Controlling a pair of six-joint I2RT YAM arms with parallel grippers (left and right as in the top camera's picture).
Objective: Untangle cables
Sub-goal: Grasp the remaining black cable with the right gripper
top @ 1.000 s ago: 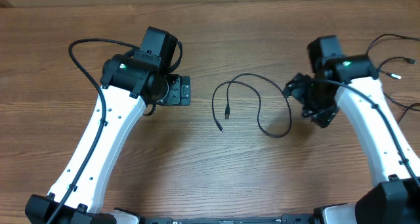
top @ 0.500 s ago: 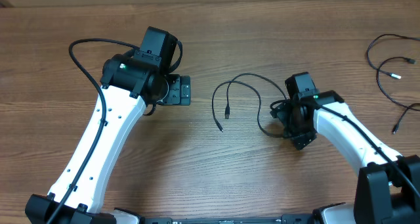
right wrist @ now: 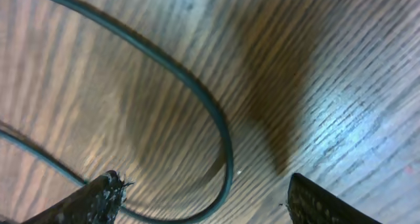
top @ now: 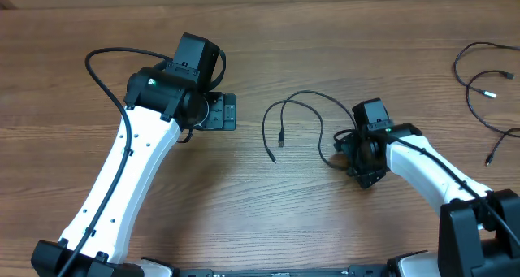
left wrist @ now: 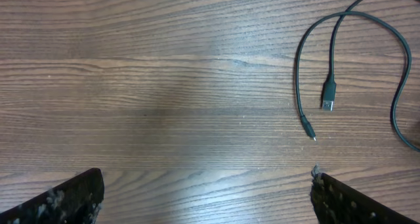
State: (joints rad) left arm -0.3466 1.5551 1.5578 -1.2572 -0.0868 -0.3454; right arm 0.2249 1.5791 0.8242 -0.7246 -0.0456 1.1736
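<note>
Now we see the right fingers spread apart low over the bench, with a bend of the looped cable lying between them, not clamped. That cable rests near the middle of the bench, its two plug ends pointing toward the near edge. Our left fingers stand wide open above bare wood, holding nothing. More cables lie by the far right corner.

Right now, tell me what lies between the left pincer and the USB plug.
Bare wooden table and the cable's smaller plug end separate left pincer from USB plug; the left wrist view shows it.
</note>
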